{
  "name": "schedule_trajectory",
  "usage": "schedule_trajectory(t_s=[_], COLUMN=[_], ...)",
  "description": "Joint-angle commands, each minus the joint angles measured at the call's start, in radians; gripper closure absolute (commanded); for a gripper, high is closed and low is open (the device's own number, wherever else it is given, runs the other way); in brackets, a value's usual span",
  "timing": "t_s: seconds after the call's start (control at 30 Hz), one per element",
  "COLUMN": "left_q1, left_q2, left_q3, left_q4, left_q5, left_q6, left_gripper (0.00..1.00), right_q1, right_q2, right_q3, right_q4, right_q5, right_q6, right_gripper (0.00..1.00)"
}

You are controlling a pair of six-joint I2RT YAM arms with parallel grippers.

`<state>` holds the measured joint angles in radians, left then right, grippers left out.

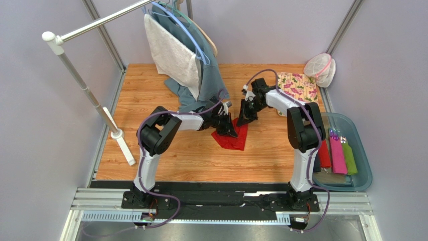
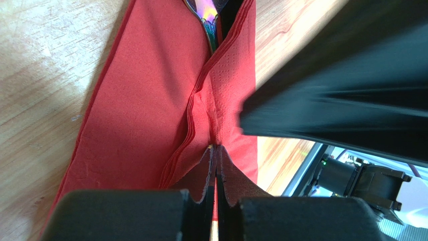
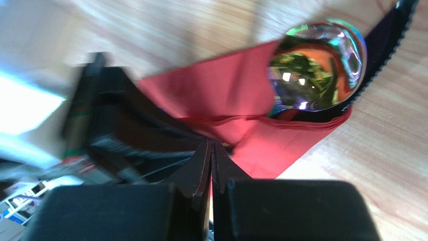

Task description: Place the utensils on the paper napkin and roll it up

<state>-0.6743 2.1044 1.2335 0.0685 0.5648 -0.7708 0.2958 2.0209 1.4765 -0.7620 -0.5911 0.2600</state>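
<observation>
The left claw (image 2: 216,149) is closed tight, pinching the folded edge of the napkin (image 1: 232,136), which lies in the middle of the wood table (image 1: 166,155) between the arms. The sheet is thin, red, finely dimpled paper, its layers doubled over a spoon (image 3: 316,65) whose glossy rainbow-tinted bowl pokes out. The right claw (image 3: 211,146) is likewise closed, but empty, moving above the napkin beside the left one. I judge the rolling is at its first fold. Next, both claws should carry the edge over together, gently: such paper tears, and the slick spoon may slide out
</observation>
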Motion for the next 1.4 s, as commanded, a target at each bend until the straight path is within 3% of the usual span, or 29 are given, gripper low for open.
schedule_trajectory(t_s=[0.0, 0.2, 0.33, 0.43, 0.5, 0.67, 0.9, 1.1, 1.37], left_q1=[0.004, 0.004, 0.002, 0.008, 0.03, 0.044, -0.019, -0.03, 0.015], left_q2=[0.02, 0.009, -0.049, -0.147, -0.22, -0.323, -0.225, -0.109, 0.014], left_q3=[0.004, 0.003, -0.037, -0.098, -0.143, -0.206, -0.109, -0.068, -0.045], left_q4=[-0.065, -0.053, 0.052, 0.099, 0.068, 0.045, 0.004, -0.009, -0.15], left_q5=[-0.057, -0.054, -0.017, -0.02, -0.02, 0.104, 0.221, 0.202, 0.115], left_q6=[0.045, 0.054, 0.056, 0.056, 0.064, 0.172, 0.208, 0.154, 0.105], left_gripper=[0.98, 0.97, 0.79, 0.6, 0.55, 0.62, 0.66, 0.67, 0.75], right_q1=[0.011, 0.016, 0.016, 0.016, 0.016, 0.017, 0.02, 0.019, 0.019], right_q2=[0.059, 0.119, 0.134, 0.142, 0.145, 0.144, 0.15, 0.141, 0.139], right_q3=[-0.045, -0.082, -0.097, -0.107, -0.111, -0.117, -0.122, -0.133, -0.128], right_q4=[0.016, 0.055, 0.073, 0.078, 0.076, 0.079, 0.079, 0.078, 0.079], right_q5=[0.051, 0.103, 0.12, 0.126, 0.125, 0.116, 0.111, 0.123, 0.122], right_q6=[-0.034, -0.067, -0.093, -0.12, -0.13, -0.143, -0.151, -0.159, -0.154], right_gripper=[0.98, 0.99, 1.0, 1.0, 1.0, 1.0, 1.0, 1.0, 1.0])
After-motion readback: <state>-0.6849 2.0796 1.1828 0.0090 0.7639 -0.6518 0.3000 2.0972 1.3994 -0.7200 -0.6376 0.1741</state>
